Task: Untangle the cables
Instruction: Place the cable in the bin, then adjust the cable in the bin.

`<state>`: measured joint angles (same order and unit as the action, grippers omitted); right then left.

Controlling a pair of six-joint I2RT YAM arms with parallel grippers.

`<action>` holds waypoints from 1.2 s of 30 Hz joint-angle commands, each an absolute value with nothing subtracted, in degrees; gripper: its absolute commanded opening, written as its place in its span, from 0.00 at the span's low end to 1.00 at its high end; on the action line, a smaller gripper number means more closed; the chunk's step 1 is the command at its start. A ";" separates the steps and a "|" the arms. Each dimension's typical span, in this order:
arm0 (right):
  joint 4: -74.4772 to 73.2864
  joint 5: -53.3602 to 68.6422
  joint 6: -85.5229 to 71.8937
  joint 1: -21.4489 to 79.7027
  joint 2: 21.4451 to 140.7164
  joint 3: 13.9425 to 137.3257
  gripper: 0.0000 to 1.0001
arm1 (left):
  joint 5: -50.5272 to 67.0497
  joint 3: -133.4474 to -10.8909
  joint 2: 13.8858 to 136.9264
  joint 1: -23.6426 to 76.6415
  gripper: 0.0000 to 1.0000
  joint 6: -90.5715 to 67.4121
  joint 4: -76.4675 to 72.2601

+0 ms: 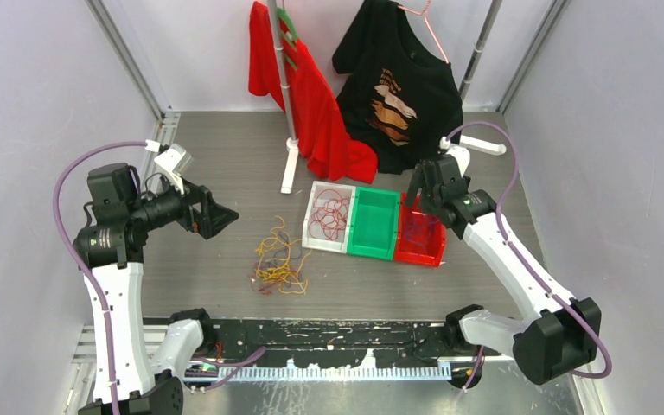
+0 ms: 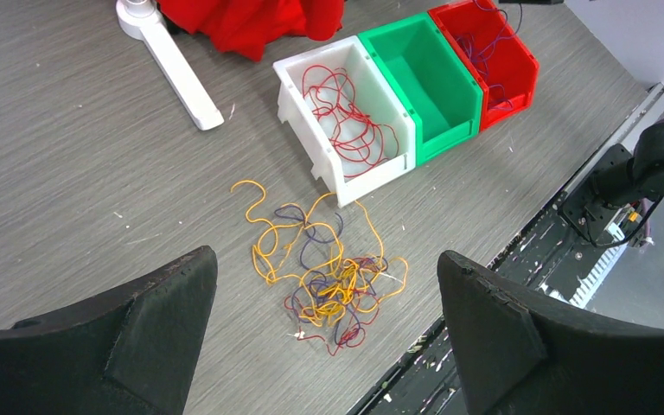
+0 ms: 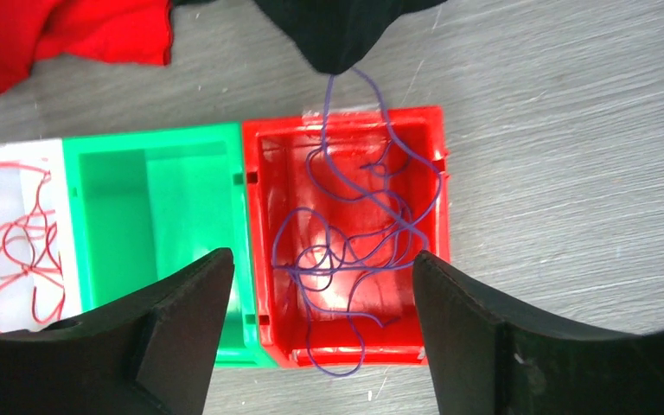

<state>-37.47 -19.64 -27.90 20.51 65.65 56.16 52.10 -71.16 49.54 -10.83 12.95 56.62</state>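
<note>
From the top view, three bins stand in a row, touching. The green bin [image 1: 373, 223] sits in the middle, the white bin [image 1: 322, 245] on its left and the red bin [image 1: 426, 254] on its right. The tangle of cables [image 1: 278, 264] lies on the bench [image 1: 225, 147] left of the green bin, past the white one and nearer my bases. Its long axis runs near to far. The dense knot is at the near end, and loose yellow loops point away from my bases. My left claw [image 1: 225, 216] hangs further left of the green bin, and my right claw [image 1: 424, 203] is over the red bin.

My left wrist view shows the colours that the top view blurs. In the tangle of cables [image 2: 328, 285], yellow, purple and red strands are knotted together, and one yellow end reaches the white bin's corner. The red cables [image 2: 350, 121] are coiled inside the white bin. My left claw [image 2: 324, 259] is spread wide with nothing in it.

My right wrist view looks straight down into the red bin [image 3: 346, 121]. The purple cables [image 3: 354, 233] lie along its length. One strand runs over the far rim to the black shirt [image 3: 337, 26], and one loop spills over the opposite rim. The green bin holds no cable. My right claw [image 3: 322, 259] is spread wide and grips nothing.
</note>
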 commanded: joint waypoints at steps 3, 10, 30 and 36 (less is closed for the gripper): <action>-35.81 -23.63 -22.63 16.03 66.80 59.12 0.76 | 53.85 -72.85 49.67 -10.72 0.98 14.01 55.99; -30.08 -21.96 -19.63 14.49 74.33 60.86 0.70 | 53.74 -72.44 49.69 -10.73 0.97 14.78 56.38; -25.31 -22.16 -16.89 14.18 72.52 58.23 0.39 | 53.83 -71.46 49.45 -10.72 0.97 15.99 56.24; -25.67 -21.91 -14.91 13.21 76.61 63.55 0.61 | 53.61 -71.54 49.30 -10.72 0.97 16.84 56.59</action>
